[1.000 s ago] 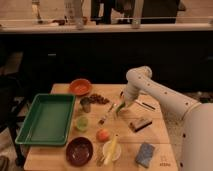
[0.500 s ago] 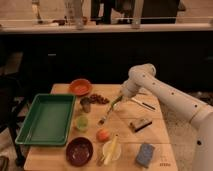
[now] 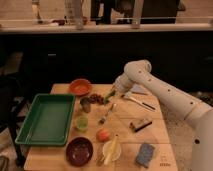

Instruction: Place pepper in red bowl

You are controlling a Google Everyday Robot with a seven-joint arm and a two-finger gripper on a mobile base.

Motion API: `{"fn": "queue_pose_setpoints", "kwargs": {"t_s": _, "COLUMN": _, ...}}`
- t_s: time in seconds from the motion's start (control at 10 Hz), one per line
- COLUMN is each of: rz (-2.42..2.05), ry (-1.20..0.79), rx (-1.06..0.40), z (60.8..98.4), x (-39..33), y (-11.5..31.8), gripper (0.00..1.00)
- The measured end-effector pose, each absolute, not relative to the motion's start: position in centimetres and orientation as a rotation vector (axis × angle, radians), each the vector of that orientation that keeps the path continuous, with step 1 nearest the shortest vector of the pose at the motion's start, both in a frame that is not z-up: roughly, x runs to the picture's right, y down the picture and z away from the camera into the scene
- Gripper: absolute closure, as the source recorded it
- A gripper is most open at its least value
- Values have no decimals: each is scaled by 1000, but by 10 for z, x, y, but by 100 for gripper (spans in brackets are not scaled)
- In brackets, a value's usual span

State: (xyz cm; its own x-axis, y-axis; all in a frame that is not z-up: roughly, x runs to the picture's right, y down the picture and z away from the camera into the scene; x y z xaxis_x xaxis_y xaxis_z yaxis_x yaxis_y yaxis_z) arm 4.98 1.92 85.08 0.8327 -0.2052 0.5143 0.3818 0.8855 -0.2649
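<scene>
A white robot arm [image 3: 165, 92] is seen reaching in from the right over a pale wooden table [image 3: 125, 142]. Its two-finger gripper [image 3: 112, 93] is held over the far middle of the tabletop, just right of a small heap of dark brown pieces [image 3: 96, 98]. The gripper is closed tight on a small, slender green pepper [image 3: 108, 96], which is gripped at a tilt with its free end pointing down and left; whether that end touches the table cannot be told. The round, shallow orange-red bowl [image 3: 80, 86] is placed at the far left of the table, near the green pepper but not beneath it (the pepper is off to the bowl's right and somewhat nearer the camera). A small metal cup [image 3: 86, 104] and a light green cup [image 3: 81, 122] are set in front of the bowl, beside a rectangular green plastic tray [image 3: 47, 119] at the left edge. A metal utensil [image 3: 106, 115] is laid near the middle, and a long thin utensil [image 3: 140, 102] below the arm. Along the near side are ranged a dark maroon bowl [image 3: 79, 150], a round orange-red fruit [image 3: 103, 135], a small white bowl [image 3: 106, 154] holding a long yellow item [image 3: 112, 146], a brown block [image 3: 141, 124] and a blue sponge [image 3: 145, 154].
</scene>
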Motion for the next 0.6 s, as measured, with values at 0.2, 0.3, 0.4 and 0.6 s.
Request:
{"fn": "queue_pose_setpoints", "kwargs": {"t_s": 0.2, "rz": -332, "ry": -520, "rx": -365, "z": 850, "x": 38, "y": 16, "gripper": 100}}
{"fn": "queue_pose_setpoints", "kwargs": {"t_s": 0.3, "rz": -331, "ry": -519, "rx": -365, "z": 850, "x": 39, "y": 16, "gripper": 100}}
{"fn": "queue_pose_setpoints", "kwargs": {"t_s": 0.4, "rz": -330, "ry": -518, "rx": -364, "z": 850, "x": 40, "y": 16, "gripper": 100}}
{"fn": "queue_pose_setpoints", "kwargs": {"t_s": 0.6, "rz": -333, "ry": -521, "rx": -365, "z": 850, "x": 37, "y": 16, "gripper": 100}}
